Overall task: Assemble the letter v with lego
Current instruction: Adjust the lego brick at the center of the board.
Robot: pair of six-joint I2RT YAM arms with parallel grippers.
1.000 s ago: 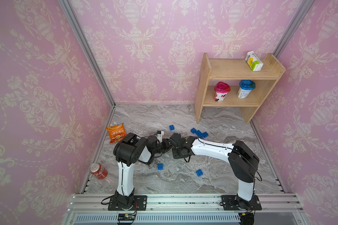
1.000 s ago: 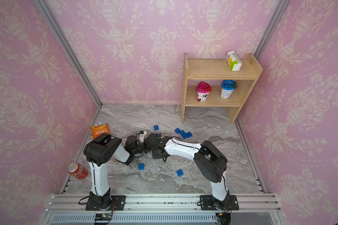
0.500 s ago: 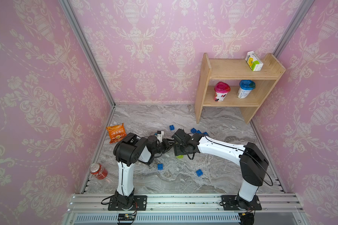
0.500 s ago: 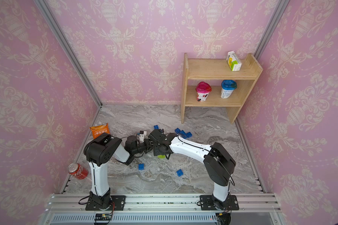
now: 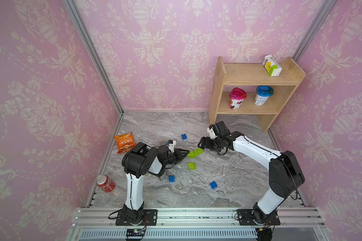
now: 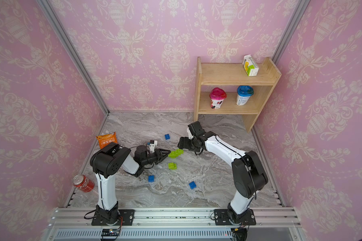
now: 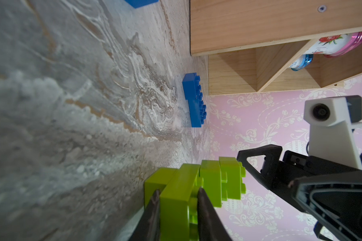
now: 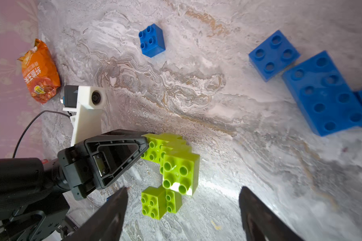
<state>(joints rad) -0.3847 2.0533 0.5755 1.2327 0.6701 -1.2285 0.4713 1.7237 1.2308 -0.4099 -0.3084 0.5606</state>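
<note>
Lime lego stack point(image 5: 195, 152) tight in left hand point(image 5: 186, 152); right hand point(image 5: 201, 143) wide, empty.

Snack bag point(image 8: 40, 72), 10 o'clock: you will find white Chinese characters down the orange front, too skewed to read singly.
Red can point(image 5: 105, 183), 8 o'clock: white script, brand not legible.
Carton point(image 5: 271, 65), on top of the shelf point(image 5: 245, 73) at 2 o'clock: coloured print, no readable words.
Two cups point(image 5: 237, 100), lower board: print too small for you to read.
</note>
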